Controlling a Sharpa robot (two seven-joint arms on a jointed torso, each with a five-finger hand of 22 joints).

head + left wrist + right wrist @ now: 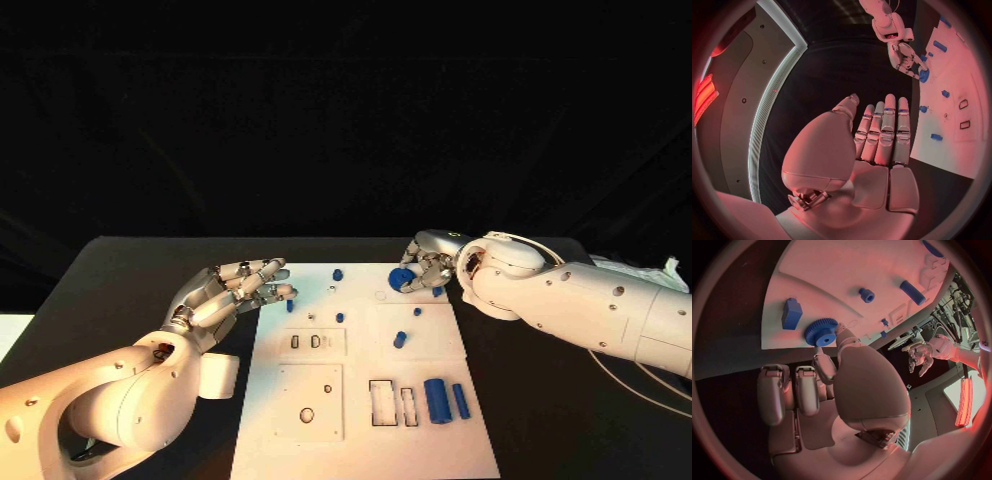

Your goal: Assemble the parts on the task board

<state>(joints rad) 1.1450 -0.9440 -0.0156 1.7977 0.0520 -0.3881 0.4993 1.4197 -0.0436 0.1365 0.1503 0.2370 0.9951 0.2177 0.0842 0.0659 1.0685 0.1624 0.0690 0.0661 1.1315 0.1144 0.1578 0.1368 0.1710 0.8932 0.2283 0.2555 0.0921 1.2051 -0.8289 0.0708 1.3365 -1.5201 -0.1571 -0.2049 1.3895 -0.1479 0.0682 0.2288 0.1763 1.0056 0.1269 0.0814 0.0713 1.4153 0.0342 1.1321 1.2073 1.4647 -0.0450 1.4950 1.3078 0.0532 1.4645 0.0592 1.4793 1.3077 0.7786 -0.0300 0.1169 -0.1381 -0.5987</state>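
Note:
The white task board (361,440) lies in the middle of the black table. My right hand (428,262) hovers over the board's far right corner and pinches a blue gear (401,277) between its fingertips; the right wrist view shows the gear (821,332) at those tips, just above the board (817,270). My left hand (238,290) is by the board's far left edge, holding nothing, with its fingers (882,131) stretched out and close together. Two blue cylinders (436,400) lie at the board's near right. Several small blue pegs (400,339) are on its far half.
A blue block (791,313), a small blue nut (866,294) and a blue bar (912,292) sit on the board near the gear. Rectangular slots (382,402) and a raised square plate (310,400) mark the near half. Pale clutter (635,268) lies at the table's right edge.

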